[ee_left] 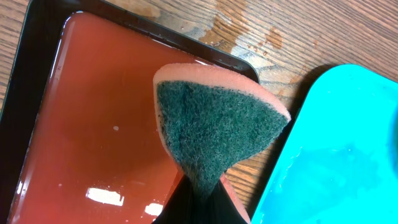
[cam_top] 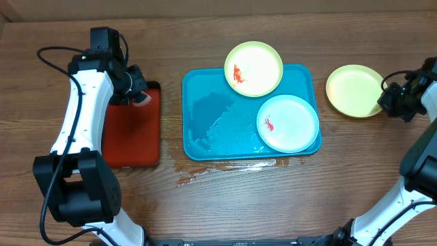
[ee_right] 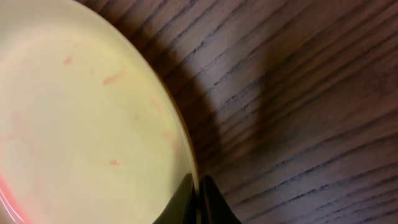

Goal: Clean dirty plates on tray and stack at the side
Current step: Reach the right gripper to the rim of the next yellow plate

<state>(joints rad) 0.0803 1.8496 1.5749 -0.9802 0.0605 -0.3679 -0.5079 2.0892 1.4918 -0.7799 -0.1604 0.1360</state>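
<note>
- The turquoise tray (cam_top: 205,123) lies mid-tabletop (cam_top: 307,198), its bare left half wet.
- Two plates sit on its right half. The smeared yellow-green plate (cam_top: 254,68) overhangs the far rim and has a red-orange blotch on its left side. The pale blue-white plate (cam_top: 288,123) fills the near right corner and carries a small red mark.
- These two plates lie just beside each other.
- The third plate (cam_top: 354,90), also yellow-green, rests on the tabletop to the right of the tray, apart from it. The right wrist view shows faint pink streaks on it (ee_right: 81,124).
- The right claw (cam_top: 386,101) is pinched narrow on the third plate's right rim.
- The left claw (cam_top: 140,96) grips a green-faced pink sponge (ee_left: 217,118) above the far right corner of the red tray (cam_top: 130,137), which holds glossy liquid.
- Spilled water (cam_top: 225,167) lies on the wood along the turquoise tray's near edge.
</note>
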